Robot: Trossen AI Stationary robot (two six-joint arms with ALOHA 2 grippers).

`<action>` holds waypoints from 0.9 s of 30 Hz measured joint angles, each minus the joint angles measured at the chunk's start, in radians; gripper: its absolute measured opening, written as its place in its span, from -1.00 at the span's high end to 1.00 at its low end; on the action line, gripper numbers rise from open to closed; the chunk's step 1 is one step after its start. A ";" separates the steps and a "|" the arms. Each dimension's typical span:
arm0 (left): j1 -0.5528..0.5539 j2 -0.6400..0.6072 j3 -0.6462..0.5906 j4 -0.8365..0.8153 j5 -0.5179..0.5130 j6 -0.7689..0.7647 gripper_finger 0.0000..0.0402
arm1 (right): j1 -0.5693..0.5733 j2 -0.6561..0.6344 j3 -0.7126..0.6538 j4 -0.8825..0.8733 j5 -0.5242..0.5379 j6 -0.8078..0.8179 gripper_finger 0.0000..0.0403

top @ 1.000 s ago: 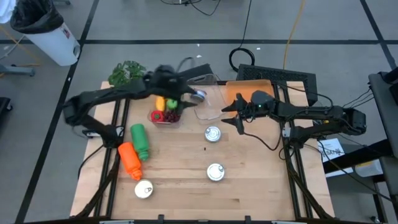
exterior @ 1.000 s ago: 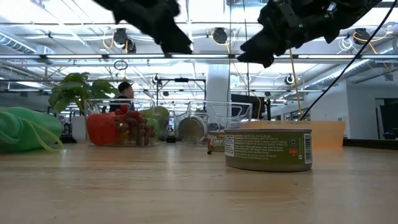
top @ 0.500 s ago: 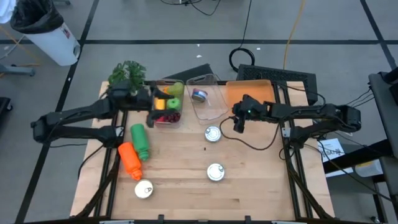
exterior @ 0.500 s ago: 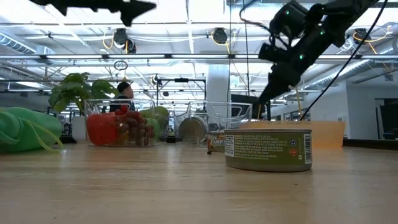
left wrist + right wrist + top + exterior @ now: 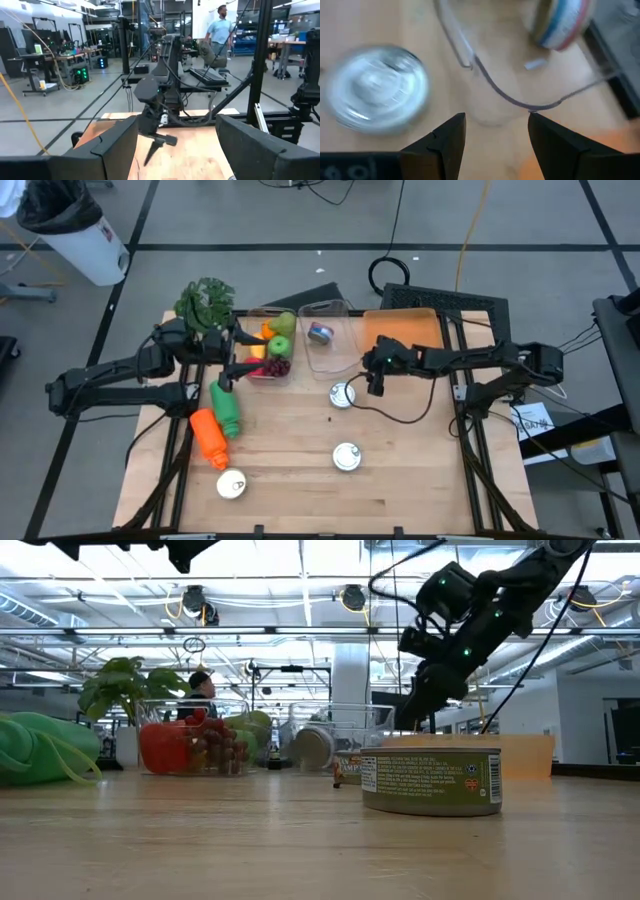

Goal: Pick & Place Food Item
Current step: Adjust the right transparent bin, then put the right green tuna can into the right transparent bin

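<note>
On the worktop I see one can already in the clear tub. Three cans wait. My right fingers, apart and empty, hang just beside the nearest can. My left fingers, wide and empty, hang by the fruit tub.

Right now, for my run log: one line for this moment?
left claw: open, empty | right claw: open, beside tin can | no grasp
</note>
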 joint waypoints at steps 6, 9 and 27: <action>0.000 0.004 0.000 -0.004 0.000 -0.012 -0.36 | 0.047 -0.001 0.000 0.046 -0.055 0.034 0.00; 0.000 0.004 0.000 -0.004 0.000 -0.010 -0.37 | 0.078 -0.002 0.000 0.062 -0.055 0.035 0.00; 0.000 0.058 0.000 -0.077 0.000 -0.102 -0.40 | 0.223 -0.007 0.000 0.060 -0.059 0.330 0.00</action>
